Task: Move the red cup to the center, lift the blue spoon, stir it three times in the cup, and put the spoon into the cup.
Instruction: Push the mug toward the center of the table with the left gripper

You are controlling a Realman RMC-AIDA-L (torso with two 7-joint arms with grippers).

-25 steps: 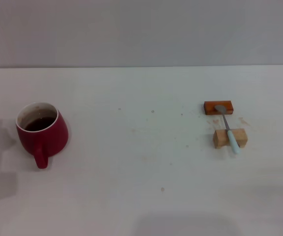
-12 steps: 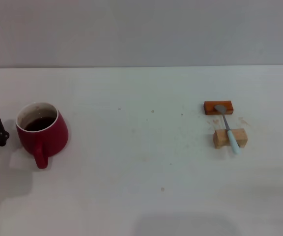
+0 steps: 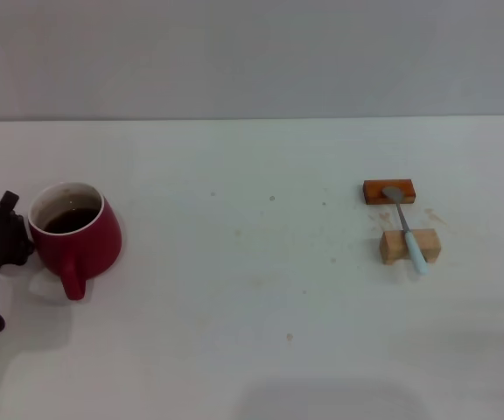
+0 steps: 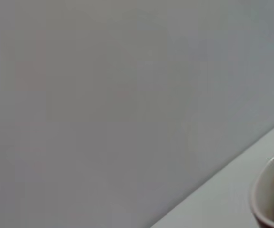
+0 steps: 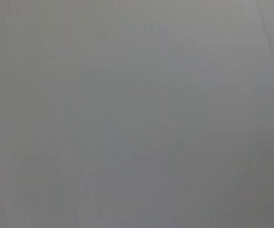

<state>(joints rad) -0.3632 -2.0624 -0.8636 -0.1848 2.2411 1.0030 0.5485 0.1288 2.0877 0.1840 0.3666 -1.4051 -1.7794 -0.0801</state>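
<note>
Opening step, by the look of it: reaching for the red cup point(image 3: 74, 234), parked at nine o'clock on the white table point(image 3: 252, 332), handle toward six, dark liquid inside. Left gripper point(image 3: 3, 236) close against the cup's nine o'clock side, spread or pressed together impossible to tell. Next, likely a push toward centre. Blue spoon point(image 3: 408, 229) at three o'clock, bridging the orange-brown block point(image 3: 389, 191) and the tan wooden block point(image 3: 409, 246). Right gripper out of sight.
</note>
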